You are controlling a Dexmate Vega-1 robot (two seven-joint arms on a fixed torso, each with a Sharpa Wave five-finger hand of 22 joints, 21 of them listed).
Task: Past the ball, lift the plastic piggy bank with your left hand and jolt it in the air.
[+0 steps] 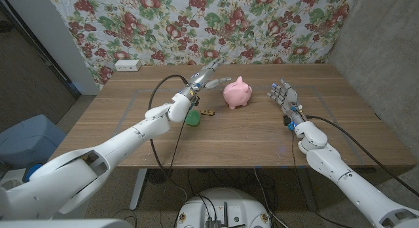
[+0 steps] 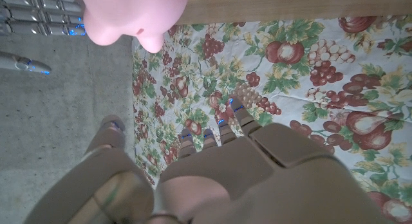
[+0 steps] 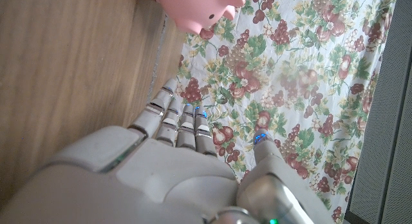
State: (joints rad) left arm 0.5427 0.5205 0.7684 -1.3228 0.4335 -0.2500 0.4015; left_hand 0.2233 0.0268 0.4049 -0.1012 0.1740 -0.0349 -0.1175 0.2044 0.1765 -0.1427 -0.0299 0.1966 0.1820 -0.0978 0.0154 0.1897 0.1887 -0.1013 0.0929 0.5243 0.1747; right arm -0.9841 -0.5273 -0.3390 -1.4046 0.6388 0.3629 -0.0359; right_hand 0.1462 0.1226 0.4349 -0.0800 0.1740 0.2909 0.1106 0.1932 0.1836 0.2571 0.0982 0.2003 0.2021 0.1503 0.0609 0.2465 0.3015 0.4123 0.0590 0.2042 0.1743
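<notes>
Left hand (image 1: 204,77) is up off the table (image 1: 131,123), fingers spread and holding nothing, just at 9 o'clock of the pink piggy bank (image 1: 237,94). Piggy bank's sitting mid-table. Green ball (image 1: 192,117) sits under that forearm, with a small toy car (image 1: 207,113) beside it. Right hand (image 1: 283,95) waits at the bank's 3 o'clock, fingers apart and empty too.
</notes>
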